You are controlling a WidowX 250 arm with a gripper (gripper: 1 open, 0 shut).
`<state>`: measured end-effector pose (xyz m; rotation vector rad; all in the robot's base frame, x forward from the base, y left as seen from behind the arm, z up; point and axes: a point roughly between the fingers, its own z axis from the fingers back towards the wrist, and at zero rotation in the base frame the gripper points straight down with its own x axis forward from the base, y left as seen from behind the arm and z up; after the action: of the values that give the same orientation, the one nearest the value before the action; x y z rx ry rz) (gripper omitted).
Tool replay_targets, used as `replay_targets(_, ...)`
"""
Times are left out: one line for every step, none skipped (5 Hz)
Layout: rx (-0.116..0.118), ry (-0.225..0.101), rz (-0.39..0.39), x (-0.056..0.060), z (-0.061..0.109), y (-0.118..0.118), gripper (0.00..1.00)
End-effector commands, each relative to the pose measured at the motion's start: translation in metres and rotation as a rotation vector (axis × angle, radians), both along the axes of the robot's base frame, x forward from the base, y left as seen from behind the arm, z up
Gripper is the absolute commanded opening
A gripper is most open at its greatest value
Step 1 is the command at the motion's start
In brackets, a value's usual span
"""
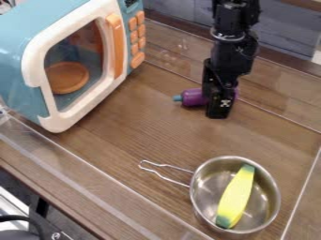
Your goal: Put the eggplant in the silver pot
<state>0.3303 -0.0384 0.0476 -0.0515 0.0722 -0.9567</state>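
"Purple eggplant: position?"

"On the table, behind the end effector in this view, long axis roughly crosswise."

"End effector state?"

"Apparently spread; the fingers overlap the eggplant, so contact is unclear."

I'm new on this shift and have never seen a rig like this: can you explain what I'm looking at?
One fixed-looking view shows the whole scene from above and to one side. The black machine is a robot arm reaching down; its gripper is at the eggplant, partly hiding it. The jaws look open, so nothing seems to be held, though that is hard to tell from here. On the wooden table are also a blue-and-white toy microwave and a silver pot with a wire handle. A yellow corn-like toy lies in the pot.
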Motion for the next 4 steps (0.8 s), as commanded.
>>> replay_targets(0.021,-0.082,0.008,0.014,0.016,-0.003,1.0)
replay_targets(0.043,-0.116,0.02,0.018,0.017,-0.003,1.0)
replay_targets(0.059,-0.147,0.038,0.023,0.025,0.003,1.0)
replay_targets(0.073,-0.179,0.053,0.029,0.033,0.008,1.0)
